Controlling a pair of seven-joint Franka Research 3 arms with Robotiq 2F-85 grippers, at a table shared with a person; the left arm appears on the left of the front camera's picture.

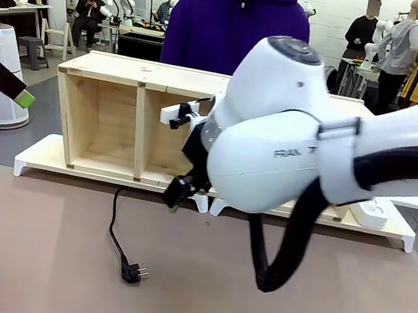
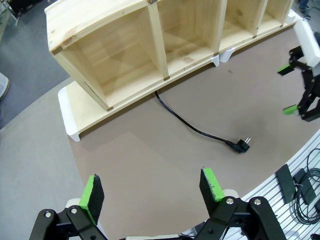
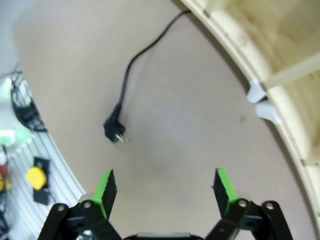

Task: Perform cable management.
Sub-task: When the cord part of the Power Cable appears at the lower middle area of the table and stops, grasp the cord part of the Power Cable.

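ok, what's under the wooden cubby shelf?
A pale wooden board on white feet. The thin black power cord emerges beneath its front edge; the cord's other end is a black plug in plain view.

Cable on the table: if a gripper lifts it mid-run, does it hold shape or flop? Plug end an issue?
Probably floppy: the cable lies in loose curves on the table, so it should sag either side of a grip. Thin, so likely light. The plug is its bulkiest part, so that end may dangle and swing.
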